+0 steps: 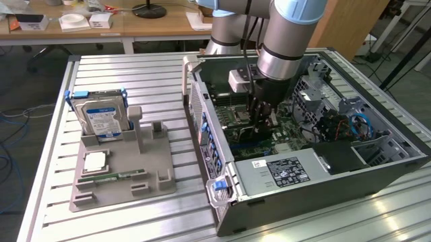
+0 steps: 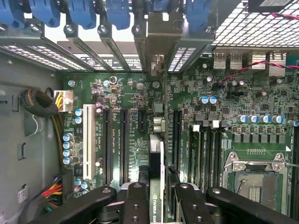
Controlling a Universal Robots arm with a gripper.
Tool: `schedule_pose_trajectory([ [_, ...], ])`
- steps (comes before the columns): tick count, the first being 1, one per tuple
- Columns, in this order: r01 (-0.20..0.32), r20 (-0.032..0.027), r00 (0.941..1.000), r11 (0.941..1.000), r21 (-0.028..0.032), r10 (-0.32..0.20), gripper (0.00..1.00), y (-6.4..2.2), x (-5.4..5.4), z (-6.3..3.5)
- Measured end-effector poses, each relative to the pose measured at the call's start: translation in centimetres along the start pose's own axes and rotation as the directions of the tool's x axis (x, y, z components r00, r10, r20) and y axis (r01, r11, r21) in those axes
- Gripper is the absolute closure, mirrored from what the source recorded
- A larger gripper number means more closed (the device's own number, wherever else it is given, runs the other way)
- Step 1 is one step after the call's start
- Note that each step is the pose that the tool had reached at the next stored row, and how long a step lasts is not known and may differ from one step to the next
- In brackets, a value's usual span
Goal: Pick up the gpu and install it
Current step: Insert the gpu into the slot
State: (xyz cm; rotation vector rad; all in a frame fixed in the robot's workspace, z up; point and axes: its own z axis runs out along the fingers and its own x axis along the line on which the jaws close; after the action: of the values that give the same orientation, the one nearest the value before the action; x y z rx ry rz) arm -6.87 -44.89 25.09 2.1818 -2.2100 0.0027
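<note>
The gpu [image 2: 161, 154] is a thin dark card seen edge-on, standing upright over the green motherboard [image 2: 140, 98] inside the open computer case [image 1: 336, 166]. Its silvery end bracket [image 2: 158, 46] reaches the rear slot openings under the blue latches. My gripper [image 2: 161, 205] is shut on the card, with one black finger on each side of it. In the exterior view the gripper [image 1: 259, 113] reaches down into the case and the gpu [image 1: 244, 133] shows dark below it. Whether the card's edge sits in a slot I cannot tell.
Long black expansion slots [image 2: 124, 144] and a white slot [image 2: 87, 140] lie beside the card; the processor socket [image 2: 254, 182] is further over. The power supply [image 1: 283, 171] fills the case's near end. On the table, a grey stand [image 1: 124, 181] holds a hard drive [image 1: 101, 118] and a memory stick [image 1: 111, 177].
</note>
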Motion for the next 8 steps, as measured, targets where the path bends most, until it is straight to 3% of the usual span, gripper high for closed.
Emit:
schedule_pose_trajectory([
  [8,0.0,0.0002,1.0,1.0,0.0002,0.0,0.74,0.0,0.0,0.2],
])
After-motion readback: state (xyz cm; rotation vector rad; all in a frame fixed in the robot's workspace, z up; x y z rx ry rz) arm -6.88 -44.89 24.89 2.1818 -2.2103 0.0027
